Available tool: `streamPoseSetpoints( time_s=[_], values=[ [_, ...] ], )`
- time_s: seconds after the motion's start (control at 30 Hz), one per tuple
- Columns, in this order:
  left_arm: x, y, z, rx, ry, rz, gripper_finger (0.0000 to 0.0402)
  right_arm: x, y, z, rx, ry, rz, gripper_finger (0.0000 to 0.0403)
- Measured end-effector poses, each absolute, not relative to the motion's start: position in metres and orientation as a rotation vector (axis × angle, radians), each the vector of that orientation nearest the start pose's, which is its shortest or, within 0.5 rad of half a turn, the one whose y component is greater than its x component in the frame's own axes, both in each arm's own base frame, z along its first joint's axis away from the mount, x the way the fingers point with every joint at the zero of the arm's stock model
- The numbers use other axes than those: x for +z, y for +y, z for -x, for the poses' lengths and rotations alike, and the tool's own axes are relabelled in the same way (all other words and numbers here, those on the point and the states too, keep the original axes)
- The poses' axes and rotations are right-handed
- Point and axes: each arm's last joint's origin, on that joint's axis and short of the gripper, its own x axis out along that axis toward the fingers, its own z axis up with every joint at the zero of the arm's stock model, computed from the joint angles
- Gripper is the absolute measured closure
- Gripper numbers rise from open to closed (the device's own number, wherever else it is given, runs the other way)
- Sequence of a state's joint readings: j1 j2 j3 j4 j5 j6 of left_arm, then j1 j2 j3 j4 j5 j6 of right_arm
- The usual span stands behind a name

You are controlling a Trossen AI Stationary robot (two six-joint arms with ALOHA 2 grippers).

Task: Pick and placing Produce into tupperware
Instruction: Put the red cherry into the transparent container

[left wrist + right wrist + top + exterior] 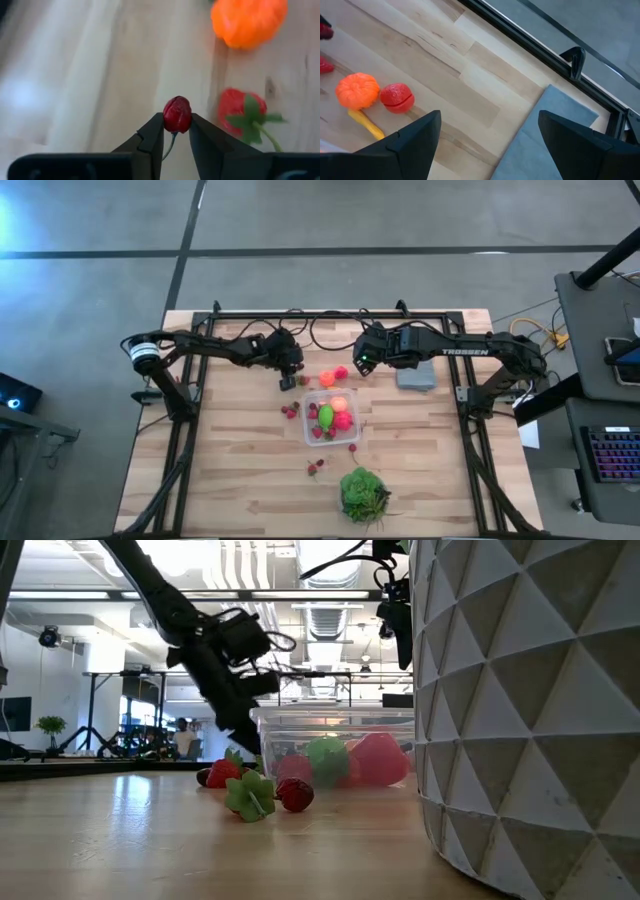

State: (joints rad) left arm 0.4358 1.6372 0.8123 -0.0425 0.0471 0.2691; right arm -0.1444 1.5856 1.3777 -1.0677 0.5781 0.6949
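Red berry (177, 114) is pinched between the left gripper (176, 131) fingertips, nearly shut, just above the wooden table (240, 470); picking looks done; next I judge a lift and carry to the tupperware (331, 418) nearby, already holding several pieces; right gripper (487, 132) waits spread wide, empty.

both arms are dark, near-black, built of slim tubular links with blocky joint housings, and thin black cables loop from them along the far edge. the left arm (215, 348) carries a white band with a blue ring near its base end, while the right arm (470, 352) bears white lettering that seems to read "trossen", though it is small. the fingers (150, 140) are matte black wedges tapering to narrow tips, plain and unmarked.
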Motion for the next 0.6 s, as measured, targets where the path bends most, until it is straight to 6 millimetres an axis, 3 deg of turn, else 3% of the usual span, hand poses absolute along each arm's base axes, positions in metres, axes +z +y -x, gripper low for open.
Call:
streamPoseSetpoints(
  time_s=[0.17, 0.37, 0.6],
  values=[
    [0.184, 0.124, -0.281, 0.234, 0.831, -0.053, 0.0332, 0.288, -0.059, -0.297, -1.016, 0.983, -0.297, 0.0076],
    [0.212, 0.097, -0.273, 0.158, 0.763, 0.024, 0.0332, 0.288, -0.059, -0.298, -1.016, 0.982, -0.297, 0.0076],
    [0.214, 0.066, -0.278, 0.051, 0.769, -0.019, 0.0332, 0.287, -0.059, -0.297, -1.014, 0.992, -0.29, 0.0076]
  ],
)
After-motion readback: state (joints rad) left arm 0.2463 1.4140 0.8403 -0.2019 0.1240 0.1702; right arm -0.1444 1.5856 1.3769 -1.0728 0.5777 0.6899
